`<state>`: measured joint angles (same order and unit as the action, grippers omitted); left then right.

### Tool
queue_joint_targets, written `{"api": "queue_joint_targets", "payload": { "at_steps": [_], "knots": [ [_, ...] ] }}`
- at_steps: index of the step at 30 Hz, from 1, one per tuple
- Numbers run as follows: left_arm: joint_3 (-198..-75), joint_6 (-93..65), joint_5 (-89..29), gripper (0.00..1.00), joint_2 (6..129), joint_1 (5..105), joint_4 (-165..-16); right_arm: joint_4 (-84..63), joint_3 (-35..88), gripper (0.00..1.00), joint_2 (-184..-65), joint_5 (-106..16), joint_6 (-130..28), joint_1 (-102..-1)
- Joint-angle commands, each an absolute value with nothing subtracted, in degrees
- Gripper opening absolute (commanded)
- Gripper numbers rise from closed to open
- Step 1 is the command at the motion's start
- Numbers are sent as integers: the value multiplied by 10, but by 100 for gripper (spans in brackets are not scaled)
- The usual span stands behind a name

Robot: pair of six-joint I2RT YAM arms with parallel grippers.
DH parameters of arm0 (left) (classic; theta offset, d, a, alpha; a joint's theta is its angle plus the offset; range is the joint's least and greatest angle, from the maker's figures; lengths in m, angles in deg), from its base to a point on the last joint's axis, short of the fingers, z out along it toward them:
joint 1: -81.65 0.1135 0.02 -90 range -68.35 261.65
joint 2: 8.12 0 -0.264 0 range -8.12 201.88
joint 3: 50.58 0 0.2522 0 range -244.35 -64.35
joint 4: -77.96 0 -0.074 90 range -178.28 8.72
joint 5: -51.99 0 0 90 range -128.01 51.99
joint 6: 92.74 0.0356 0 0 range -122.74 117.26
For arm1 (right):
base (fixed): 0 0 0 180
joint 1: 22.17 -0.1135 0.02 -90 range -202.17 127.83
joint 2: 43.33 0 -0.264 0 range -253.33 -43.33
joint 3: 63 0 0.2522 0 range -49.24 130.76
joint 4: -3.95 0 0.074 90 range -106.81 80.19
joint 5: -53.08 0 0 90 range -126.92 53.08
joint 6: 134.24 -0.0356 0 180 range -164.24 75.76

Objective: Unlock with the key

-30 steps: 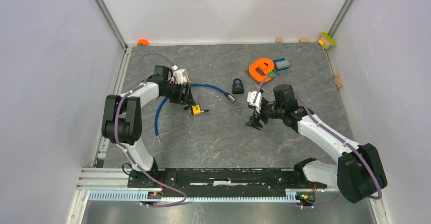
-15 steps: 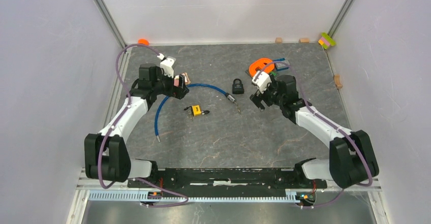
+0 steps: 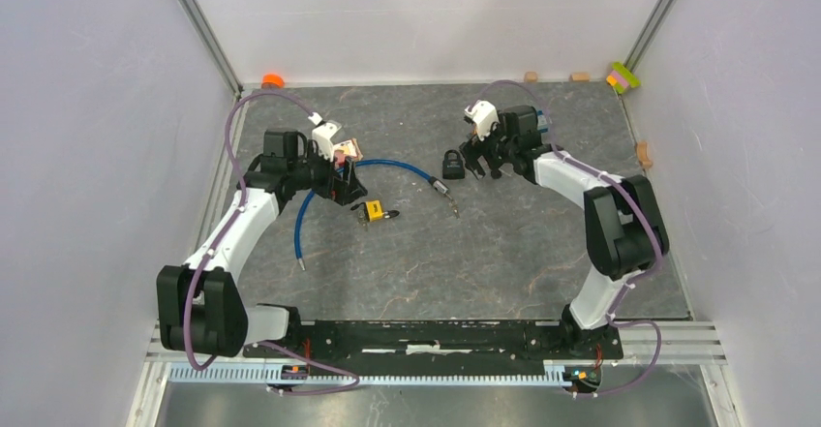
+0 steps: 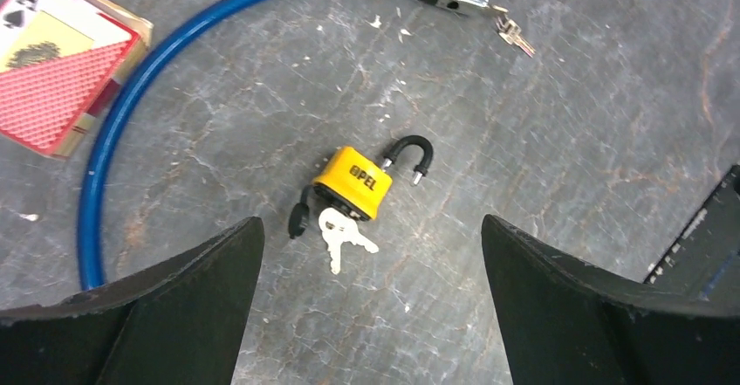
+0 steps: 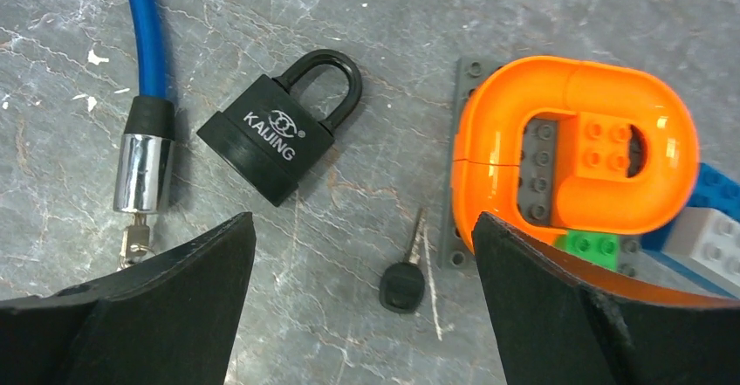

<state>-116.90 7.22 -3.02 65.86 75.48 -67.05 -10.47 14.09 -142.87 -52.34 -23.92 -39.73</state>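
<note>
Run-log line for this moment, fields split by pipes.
left claw: open, over yellow padlock, shackle open | right claw: open, over black padlock, shackle shut | loose key beside it

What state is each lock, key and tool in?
Yellow padlock: shackle open, keys at its base.
Black padlock: shackle shut, lying flat.
Black-headed key: loose, not inserted.
Blue cable lock: ends apart, keys at cylinder.
Left tool: open, empty.
Right tool: open, empty.

The table (image 4: 567, 97) is dark grey with pale veins. The yellow padlock (image 4: 353, 182) has a black shackle and silver keys (image 4: 342, 235); the cable lock (image 4: 90, 202) is blue. A second padlock (image 5: 277, 136) is all black, the plastic ring (image 5: 572, 79) orange.
</note>
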Motion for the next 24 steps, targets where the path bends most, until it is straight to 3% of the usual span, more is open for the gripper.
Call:
{"api": "queue_joint_targets", "payload": {
  "at_steps": [1,11,19,24],
  "knots": [
    [-1189,110,20,100,651,757,-640,-103,186,98,-1465,-556,-287,-396],
    [-1185,89,30,100,654,756,-651,-67,231,98,-1523,-567,-377,-421],
    [-1181,82,34,100,644,756,-656,-96,298,99,-1594,-508,-409,-444],
    [-1177,81,33,100,640,756,-658,-126,324,90,-1624,-478,-413,-451]
  ]
}}
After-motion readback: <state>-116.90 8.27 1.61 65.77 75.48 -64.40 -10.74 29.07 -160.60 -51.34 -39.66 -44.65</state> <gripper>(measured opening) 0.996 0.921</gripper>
